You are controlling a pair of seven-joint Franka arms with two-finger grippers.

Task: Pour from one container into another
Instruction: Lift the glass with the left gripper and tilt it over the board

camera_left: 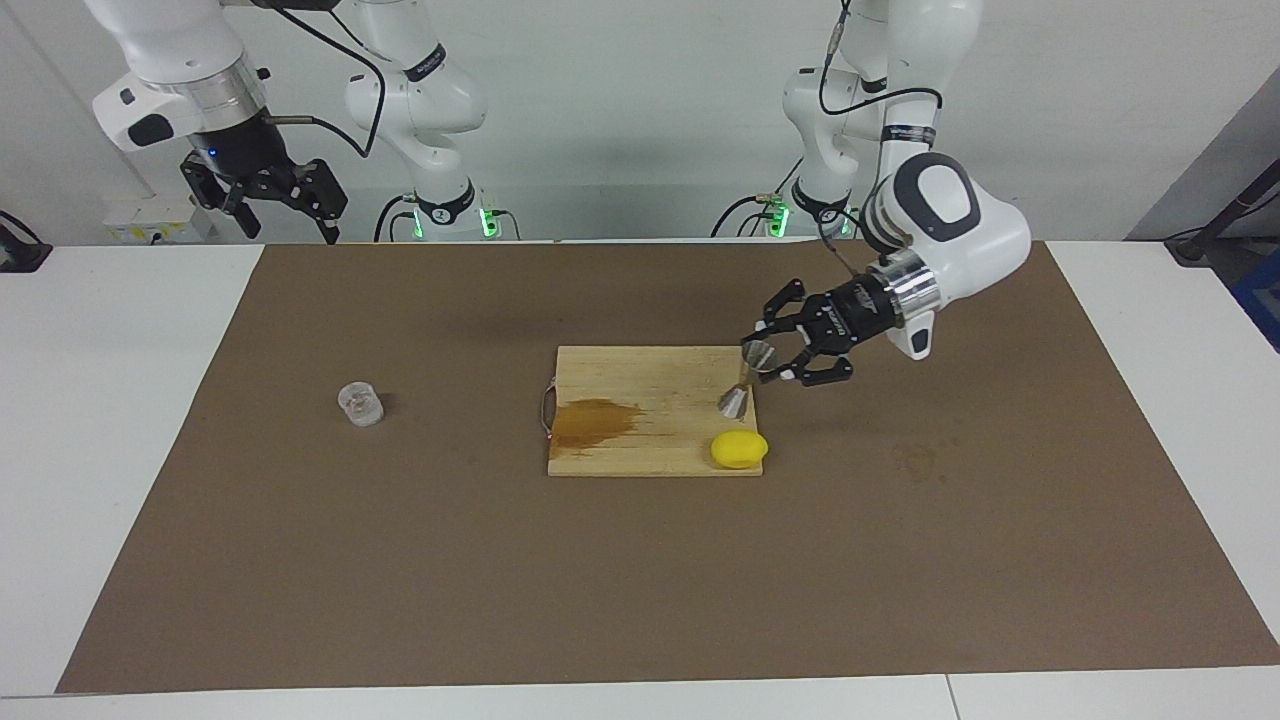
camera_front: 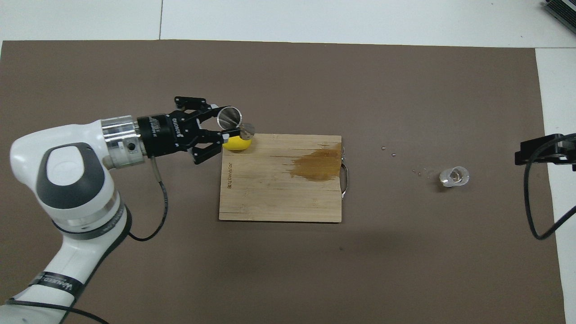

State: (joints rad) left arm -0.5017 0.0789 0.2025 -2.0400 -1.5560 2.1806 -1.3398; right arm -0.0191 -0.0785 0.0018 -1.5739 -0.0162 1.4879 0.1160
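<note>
The left gripper (camera_front: 223, 126) and the metal jigger (camera_front: 235, 121) are covering part of the lemon (camera_front: 237, 143) in the overhead view, so only its edge toward the cutting board's (camera_front: 279, 198) middle is showing. That view's edge is cutting off the right gripper (camera_front: 537, 150), leaving just a dark housing and a cable showing. Whether the glass cup (camera_left: 360, 403) is holding any liquid is staying too small to tell in both views. In the facing view, the upper links of both arms are running out of the top edge.
</note>
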